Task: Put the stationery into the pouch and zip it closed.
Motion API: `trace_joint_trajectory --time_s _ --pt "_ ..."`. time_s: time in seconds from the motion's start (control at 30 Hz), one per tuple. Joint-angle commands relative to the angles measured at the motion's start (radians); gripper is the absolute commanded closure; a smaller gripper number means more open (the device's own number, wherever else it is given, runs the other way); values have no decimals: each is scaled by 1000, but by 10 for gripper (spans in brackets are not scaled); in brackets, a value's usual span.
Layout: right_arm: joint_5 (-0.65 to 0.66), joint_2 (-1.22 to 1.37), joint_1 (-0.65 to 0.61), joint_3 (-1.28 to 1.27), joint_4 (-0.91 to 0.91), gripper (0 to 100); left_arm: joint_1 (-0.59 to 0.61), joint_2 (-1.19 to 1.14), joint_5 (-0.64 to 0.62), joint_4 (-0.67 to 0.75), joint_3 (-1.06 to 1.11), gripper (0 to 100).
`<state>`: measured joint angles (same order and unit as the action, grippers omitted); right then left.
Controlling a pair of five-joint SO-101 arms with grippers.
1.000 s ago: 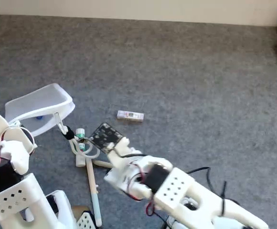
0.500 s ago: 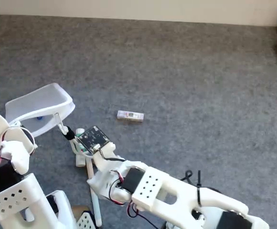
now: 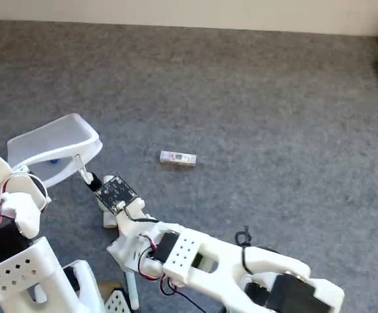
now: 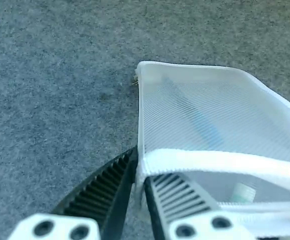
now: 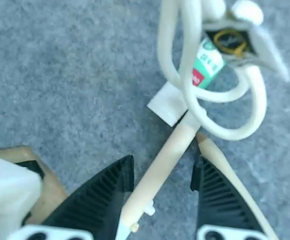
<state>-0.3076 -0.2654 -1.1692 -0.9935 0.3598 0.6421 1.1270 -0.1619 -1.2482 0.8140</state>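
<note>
You're picking up stationery: your right tool, spread apart, straddles the cream pen on the carpet near-right of the pouch, whose rim your left tool clamps, so next close squarely on the pen.

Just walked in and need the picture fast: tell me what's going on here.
The left gripper pinches the rim of the white mesh pouch, which stands open with a blue pen already inside. The open right gripper straddles a cream pen on the grey carpet, beside the pouch's white looped cord strap. A small white eraser-like bar lies apart.
</note>
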Motion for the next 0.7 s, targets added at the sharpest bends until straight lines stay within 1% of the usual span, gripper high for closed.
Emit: trace_joint_trajectory --time_s 0.0,0.1,0.23,0.37,0.47,0.53,0.67 --pt "58 38 4 94 -27 817 12 -5 17 15 -16 992" --pt "123 70 12 108 21 818 12 -5 17 15 -16 992" --pt "124 73 15 108 94 830 12 -5 17 15 -15 992" --pt "143 82 39 108 120 936 12 -5 17 15 -15 992" --pt "255 74 70 102 122 996 12 -4 17 15 -15 992" --pt "316 71 94 101 134 994 12 -4 17 15 -15 992" --pt "423 71 156 110 286 994 12 -4 17 15 -15 992"
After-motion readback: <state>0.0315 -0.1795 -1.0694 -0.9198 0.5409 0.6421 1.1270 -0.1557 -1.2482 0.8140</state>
